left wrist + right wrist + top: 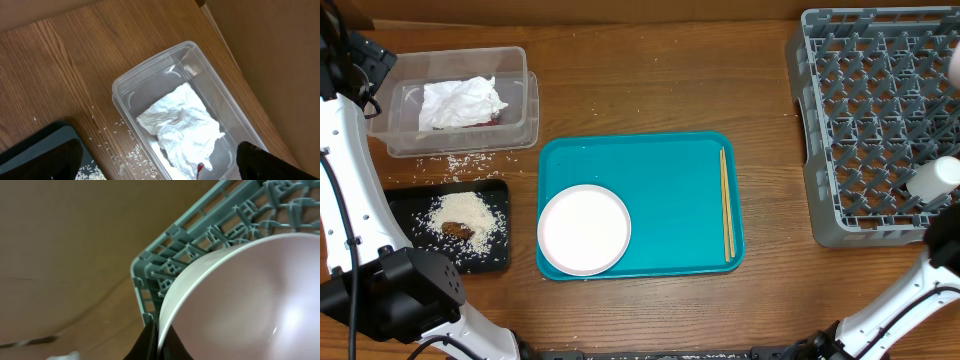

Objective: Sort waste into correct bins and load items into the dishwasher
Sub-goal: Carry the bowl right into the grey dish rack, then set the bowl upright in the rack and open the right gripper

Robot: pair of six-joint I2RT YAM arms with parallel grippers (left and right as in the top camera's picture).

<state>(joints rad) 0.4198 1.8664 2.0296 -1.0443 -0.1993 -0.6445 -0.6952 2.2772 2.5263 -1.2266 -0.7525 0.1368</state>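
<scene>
Over on the right side, grips the thin rim of a small white glossy bowl [240, 305] with the right gripper [161, 341], pinched tight, one dark finger inside the rim and the other outside. Holds that bowl tipped up on its edge above the far right part of a large square grey plastic dish rack [880, 100] with an open grid of upright pegs. Seen from the right wrist, sits close over the pegs near the rack's corner; cannot tell whether touching them.

On the left side, has the left gripper [155, 160] spread as wide as it goes, with nothing between the fingers and nothing touched. Hovers with it above a clear rectangular plastic tub [525, 90] with rounded corners, at the far left of the brown wooden table [660, 90].

Inside the tub: a crumpled white paper napkin [462, 102], with a little of a red printed snack wrapper [498, 116] peeking out from under its edge.

Just in front of the tub: a shallow black rectangular tray [410, 200], and on it a heap of white rice grains [470, 208] with a small brown food scrap [458, 231] lying in the heap. More loose rice [450, 162] strewn on the bare wood between tub and tray.

At the middle of the table: a large teal rectangular serving tray [670, 180]. On it, at the near left corner, a round white plate [584, 229], lying flat. Along its right edge, a thin pair of light wooden chopsticks [726, 205], laid straight and side by side, well apart from the plate.
</scene>
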